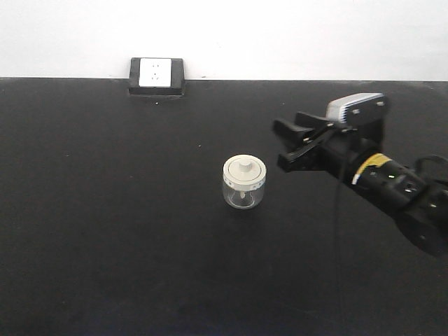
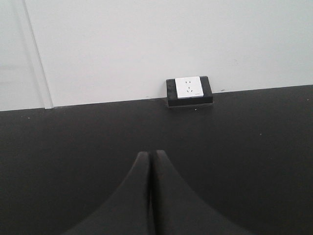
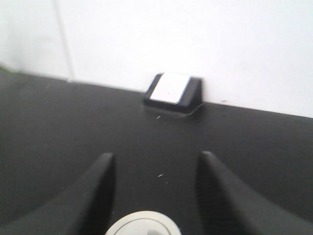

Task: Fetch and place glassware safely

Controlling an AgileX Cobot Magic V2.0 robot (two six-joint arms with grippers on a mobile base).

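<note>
The right gripper [image 1: 288,145] is spread wide, its two dark fingers [image 3: 98,191] parted with bare tabletop between them and nothing in their grasp; in the front view it hangs on the right side of the scene, to the right of the jar and apart from it, its fingers pointing leftward. In the right wrist view, the top of the jar's cream-white lid [image 3: 143,223] shows at the bottom edge, centred between the two fingers and below their tips. The right arm [image 1: 399,192] extends from the right border, carrying a grey wrist camera [image 1: 355,108] above the gripper. The glass jar [image 1: 244,182], small, squat and clear, stands upright near the middle of the black table [image 1: 105,224], its round lid bearing a small centre knob. The left gripper [image 2: 150,159] appears only in its own wrist view, where its two dark fingers lie pressed together with no visible gap and nothing between them. At the far edge of the table, against the white wall [image 1: 280,35], sits a black-framed socket box [image 1: 156,75] with a white face, well apart from the jar and from both grippers.
</note>
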